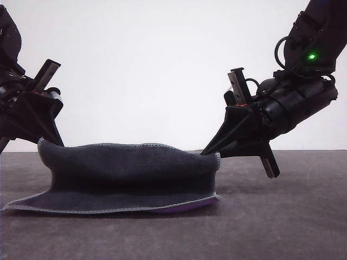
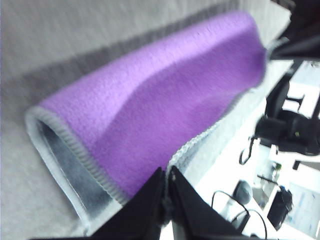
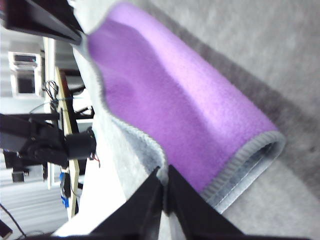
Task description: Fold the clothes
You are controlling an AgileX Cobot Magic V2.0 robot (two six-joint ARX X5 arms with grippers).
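- The table point(image 1: 303, 216) was dark grey.
- The cloth point(image 1: 130, 176) lay half-folded on it, its long axis running across between both arms, the lifted edge arched over the resting half.
- The left gripper point(image 1: 47, 138) and right gripper point(image 1: 214, 151) each pinched one lifted corner, equally near.
- No readable writing showed.

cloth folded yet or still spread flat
Mid-fold: the cloth is doubled over, its far edge lifted by both grippers, left gripper and right gripper, not laid flat.
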